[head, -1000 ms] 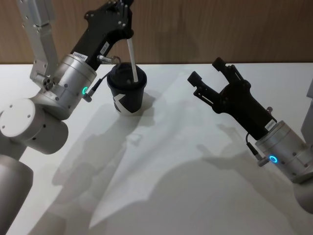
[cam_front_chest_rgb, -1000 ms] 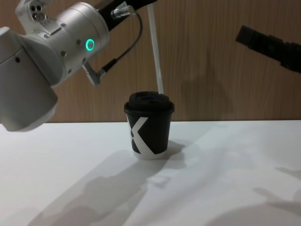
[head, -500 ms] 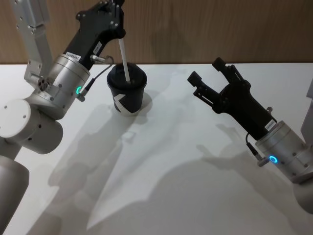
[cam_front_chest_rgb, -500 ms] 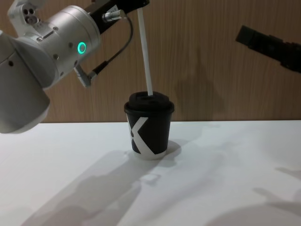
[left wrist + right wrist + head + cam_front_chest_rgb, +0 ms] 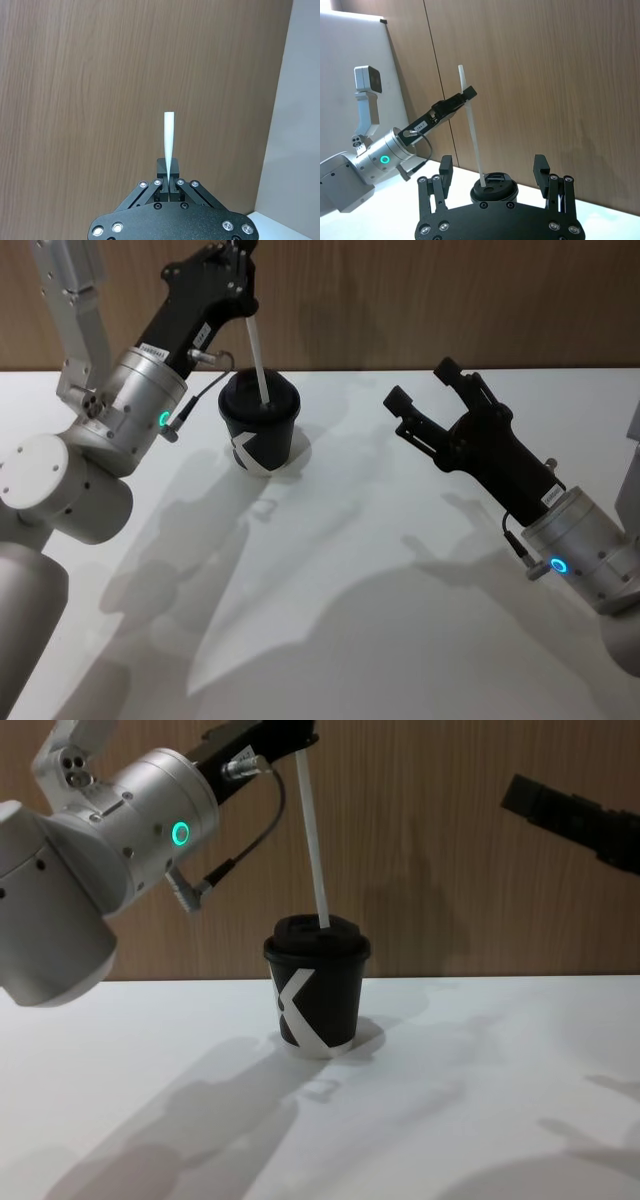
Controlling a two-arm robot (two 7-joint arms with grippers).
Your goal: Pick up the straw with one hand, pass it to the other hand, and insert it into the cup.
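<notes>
Jaws clamped tight on the straw (image 5: pixel 256 358) up high: that's the left gripper (image 5: pixel 240 252), pinching it near the top end, well above the cup (image 5: pixel 259 426). In the left wrist view the fingertips (image 5: pixel 168 181) meet on the white stem, with a short tapered length poking out beyond. The right gripper (image 5: pixel 424 397) hangs off to the side over the table (image 5: pixel 400 620), jaws wide apart and holding nothing.

We're at the final step, by the look of it: the straw's lower tip sits right at the lid (image 5: pixel 317 933), at or just into its opening, leaning slightly. How deep it's gone, I can't tell. The next move likely calls for a straight push down along the straw's own line, then letting go.

The straw is thin, smooth, rigid-looking plastic. The cup is matte black paper, tapered, with a white angular mark and a ridged plastic lid. It's light and could tip under a sideways shove.
</notes>
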